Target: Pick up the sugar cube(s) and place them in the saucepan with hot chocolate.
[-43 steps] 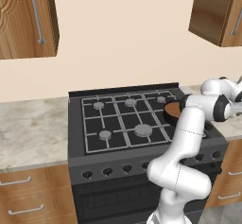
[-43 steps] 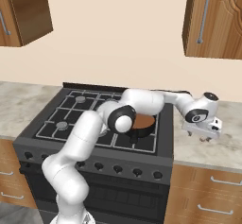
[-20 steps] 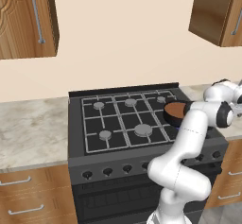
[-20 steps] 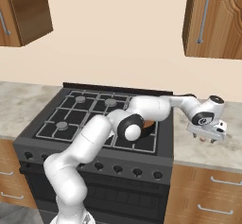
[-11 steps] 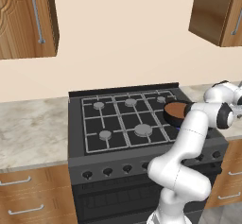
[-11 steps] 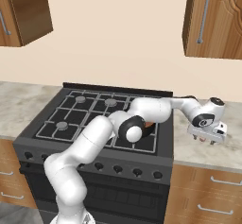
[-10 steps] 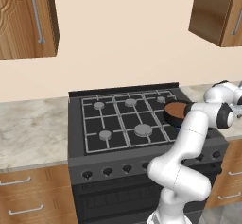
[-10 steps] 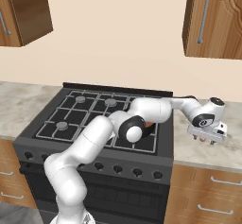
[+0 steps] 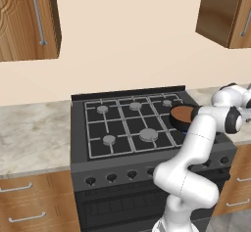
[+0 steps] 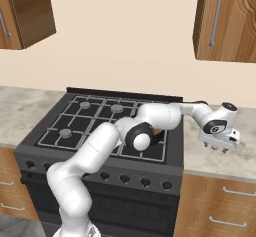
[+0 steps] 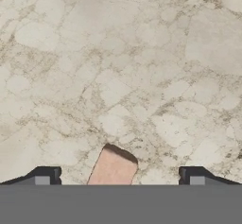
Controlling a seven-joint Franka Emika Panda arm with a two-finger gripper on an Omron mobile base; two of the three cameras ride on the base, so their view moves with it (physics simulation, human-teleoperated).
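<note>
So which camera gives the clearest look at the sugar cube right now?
The hand view: the sugar cube lies on the marble counter, between the open gripper fingertips. In the right base view the gripper hangs just over the counter and the cube cannot be made out. In the left base view the arm blocks that spot.

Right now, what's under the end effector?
Marble counter to the right of the stove. In the hand view a pinkish-tan sugar cube lies on it between the open fingertips of the end effector. The cube's near part is cut off at the view's bottom.
</note>
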